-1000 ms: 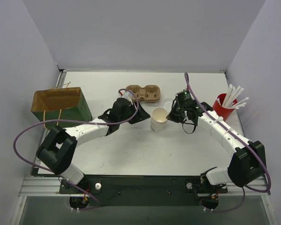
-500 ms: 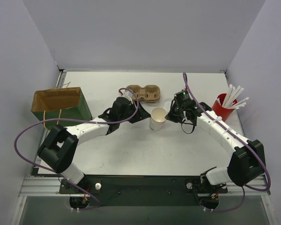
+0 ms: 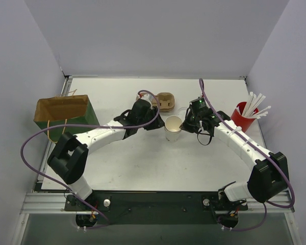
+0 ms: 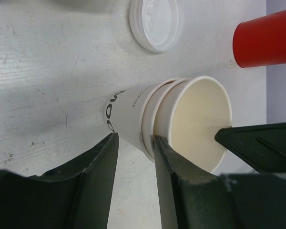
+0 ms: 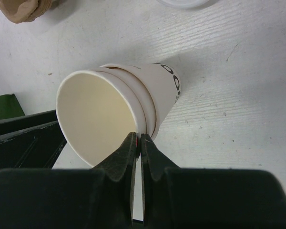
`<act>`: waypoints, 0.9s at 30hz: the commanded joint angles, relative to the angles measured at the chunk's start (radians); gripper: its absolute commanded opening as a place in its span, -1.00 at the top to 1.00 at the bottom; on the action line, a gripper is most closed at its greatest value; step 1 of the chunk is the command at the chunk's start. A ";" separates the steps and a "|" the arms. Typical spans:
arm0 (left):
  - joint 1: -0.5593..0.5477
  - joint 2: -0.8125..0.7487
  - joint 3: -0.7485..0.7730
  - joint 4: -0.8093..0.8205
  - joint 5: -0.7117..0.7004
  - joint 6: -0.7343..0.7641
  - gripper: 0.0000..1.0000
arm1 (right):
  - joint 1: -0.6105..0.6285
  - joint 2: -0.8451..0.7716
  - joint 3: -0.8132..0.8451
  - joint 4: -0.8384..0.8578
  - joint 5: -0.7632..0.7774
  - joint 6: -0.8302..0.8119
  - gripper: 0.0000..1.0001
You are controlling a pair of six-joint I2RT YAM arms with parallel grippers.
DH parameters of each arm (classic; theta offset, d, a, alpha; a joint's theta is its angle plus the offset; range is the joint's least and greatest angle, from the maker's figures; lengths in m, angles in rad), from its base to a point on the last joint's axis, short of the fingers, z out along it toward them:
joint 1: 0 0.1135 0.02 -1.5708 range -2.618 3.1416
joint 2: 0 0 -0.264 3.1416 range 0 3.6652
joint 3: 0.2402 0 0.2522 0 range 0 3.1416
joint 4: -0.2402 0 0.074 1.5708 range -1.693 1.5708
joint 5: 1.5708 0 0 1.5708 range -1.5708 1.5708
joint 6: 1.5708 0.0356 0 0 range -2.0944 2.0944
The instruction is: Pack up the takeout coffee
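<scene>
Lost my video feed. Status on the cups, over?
Right gripper shut on inner cup rim. Left gripper straddles outer cup, grip unclear. Lid lies apart, nothing blocking.

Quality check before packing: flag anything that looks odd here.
The cups are nested together, three rims showing, none lidded; the right pincer pinches the innermost rim. One lid lies loose on the table.

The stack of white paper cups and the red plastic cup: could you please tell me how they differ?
The stack of white paper cups is nested, tan inside, empty; the red plastic cup holds white straws. The stack stands mid-table, its rim pinched by fingers of the right gripper; the red cup stands untouched at the right. Both are lidless.
</scene>
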 commanded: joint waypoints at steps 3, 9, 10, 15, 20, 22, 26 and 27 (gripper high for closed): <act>-0.049 0.045 0.107 -0.183 -0.087 0.114 0.17 | 0.021 -0.022 0.048 0.038 -0.066 0.024 1.00; -0.060 0.061 0.128 -0.203 -0.084 0.129 0.35 | 0.023 -0.032 0.046 0.067 -0.086 0.042 1.00; -0.061 0.061 0.130 -0.201 -0.084 0.130 0.38 | 0.023 -0.033 0.046 0.072 -0.089 0.042 1.00; -0.068 0.061 0.156 -0.229 -0.098 0.147 0.49 | 0.020 -0.047 0.043 0.101 -0.096 0.055 1.00; -0.074 0.055 0.174 -0.250 -0.106 0.164 0.70 | 0.020 -0.073 0.036 0.131 -0.098 0.072 1.00; -0.072 0.052 0.177 -0.257 -0.109 0.172 0.73 | 0.017 -0.084 0.036 0.131 -0.090 0.073 1.00; -0.072 0.052 0.187 -0.272 -0.112 0.181 0.97 | -0.002 -0.107 0.023 0.153 -0.107 0.090 1.00; -0.074 0.050 0.190 -0.277 -0.109 0.183 1.00 | -0.003 -0.110 0.020 0.162 -0.113 0.093 1.00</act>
